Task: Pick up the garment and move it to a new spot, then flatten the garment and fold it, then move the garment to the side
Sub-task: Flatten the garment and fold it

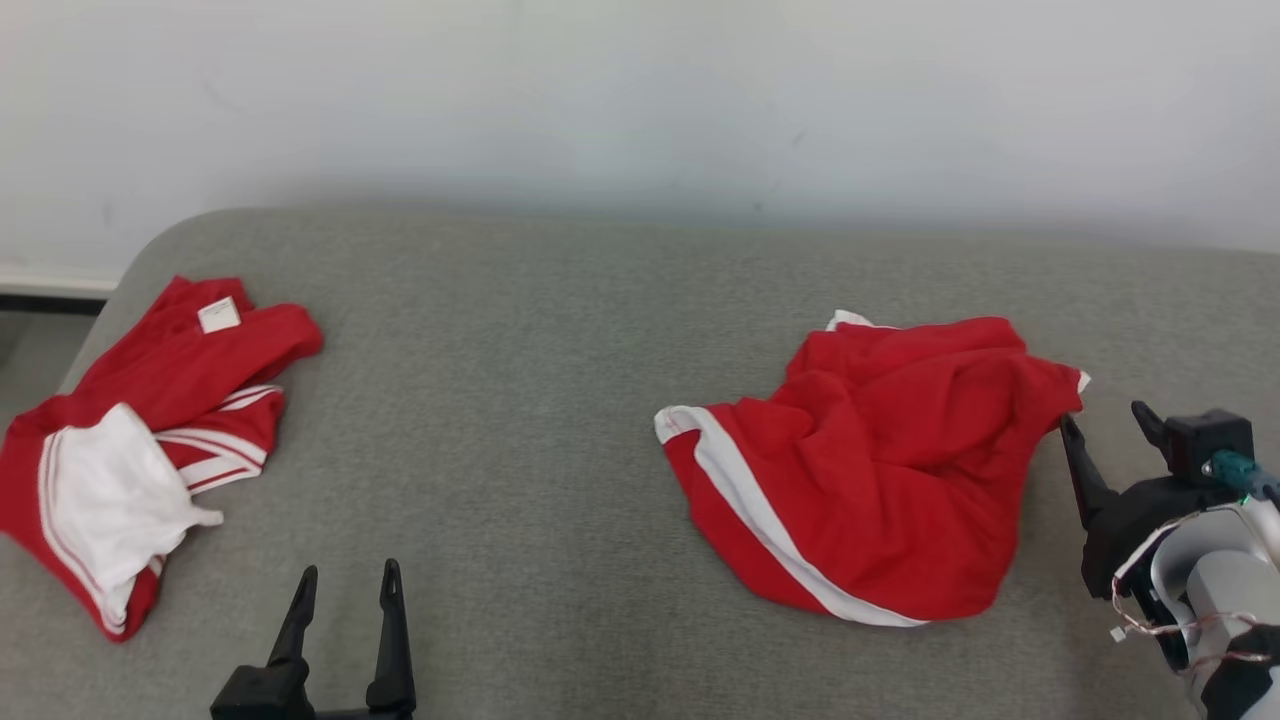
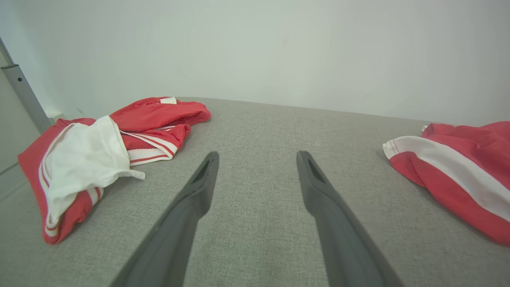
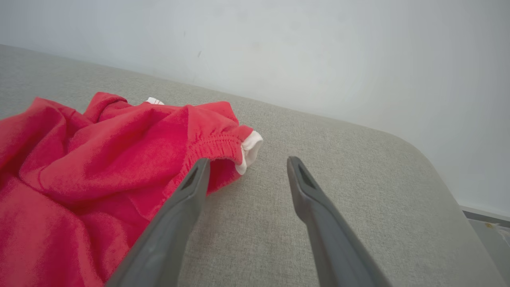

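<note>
White tag (image 1: 218, 314) on garment (image 1: 150, 385), unreadable

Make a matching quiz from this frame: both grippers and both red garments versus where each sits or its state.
Things:
1. left gripper
2. right gripper
3. garment showing white lining
4. garment with one broad white stripe

Places or states:
A. bunched on the robot's right half of the grey surface
B. open, beside an elastic waistband
C. bunched at the surface's left edge
D. open, over bare grey fabric

Pairs: 1-D, 2-B, 3-C, 4-A
</note>
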